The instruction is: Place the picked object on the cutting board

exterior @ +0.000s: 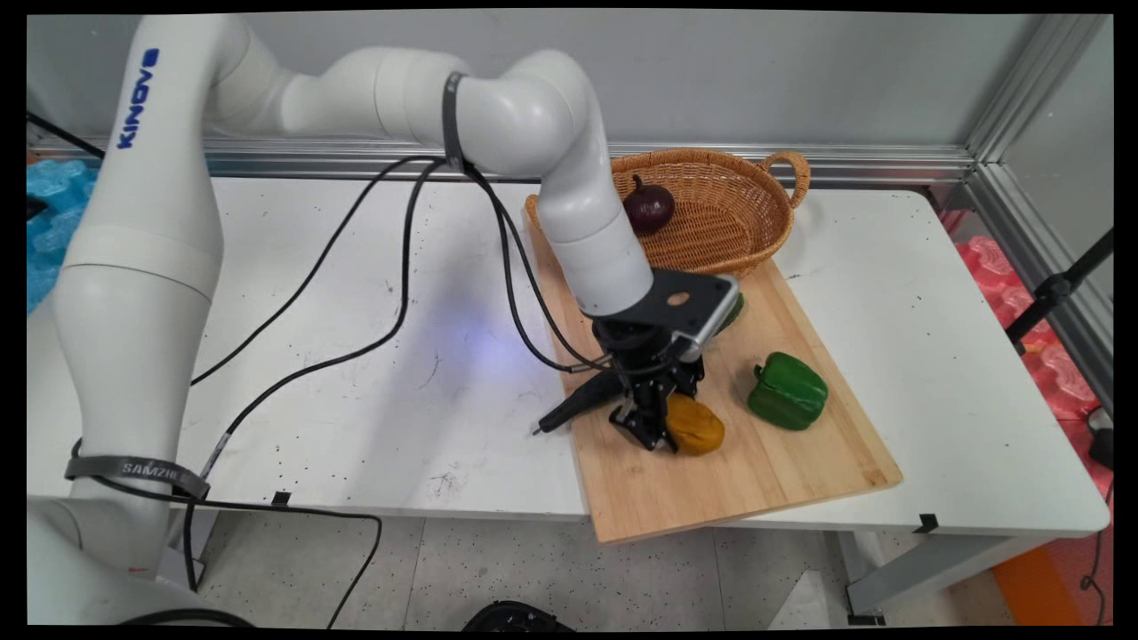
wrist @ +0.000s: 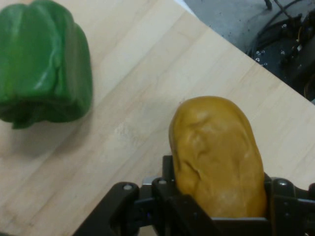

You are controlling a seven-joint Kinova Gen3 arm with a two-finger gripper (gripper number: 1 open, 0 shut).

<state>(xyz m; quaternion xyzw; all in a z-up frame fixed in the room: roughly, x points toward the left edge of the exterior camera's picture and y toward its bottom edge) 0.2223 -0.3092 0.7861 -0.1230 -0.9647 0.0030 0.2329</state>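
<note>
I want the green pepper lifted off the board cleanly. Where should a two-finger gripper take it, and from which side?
Probably from above, closing across the narrow width of the green pepper. It lies on its side on the cutting board, lobed flanks exposed, apart from the yellow-brown potato, so both flanks look reachable.

White rectangular table (exterior: pixel 933 356) with scuffed, speckled top, on pale metal legs (exterior: pixel 925 569). Plain grey wall (exterior: pixel 756 80) behind, aluminium rail (exterior: pixel 845 160) along its base. Aluminium-framed panel (exterior: pixel 1058 151) on the right. Pale speckled tile floor (exterior: pixel 533 569) below. Blue packing material (exterior: pixel 53 222) far left, red (exterior: pixel 1058 364) far right.
</note>
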